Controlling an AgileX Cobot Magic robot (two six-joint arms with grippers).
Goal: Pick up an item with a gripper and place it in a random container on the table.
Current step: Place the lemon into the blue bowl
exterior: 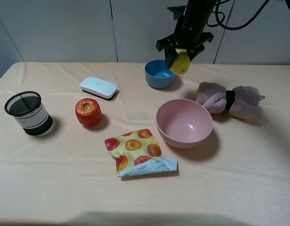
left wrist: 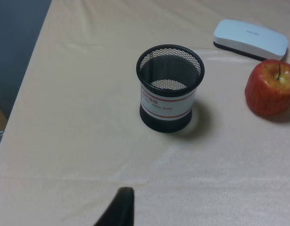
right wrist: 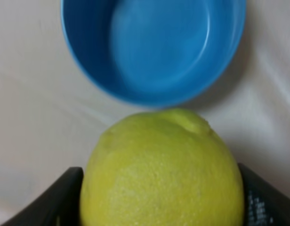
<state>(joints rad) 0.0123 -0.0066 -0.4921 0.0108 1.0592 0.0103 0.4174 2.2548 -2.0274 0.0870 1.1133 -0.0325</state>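
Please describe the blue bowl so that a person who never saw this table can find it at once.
On the peach-coloured table, look to the far side, where the right gripper holds a lemon. The blue bowl stands close beside it. It is smaller than the pink bowl in front and the only blue thing.

Wide flat tabletop covered in pale peach-beige cloth [exterior: 239, 188], seen from the high camera. Far centre: small round blue bowl [exterior: 159, 74], upright. To its right: rolled mauve-pink towel bound by a black band [exterior: 228, 100]. Centre: large round pink bowl [exterior: 182, 139], upright, near the towel. In front, toward the near edge: flat yellow snack packet printed with orange fruit halves [exterior: 138, 152], just left of the pink bowl. Left half: red apple [exterior: 88, 112], stem up. Behind the apple: flat white rounded case on a dark base [exterior: 98, 87]. Far left: black wire-mesh cup with a white band [exterior: 28, 113], upright.
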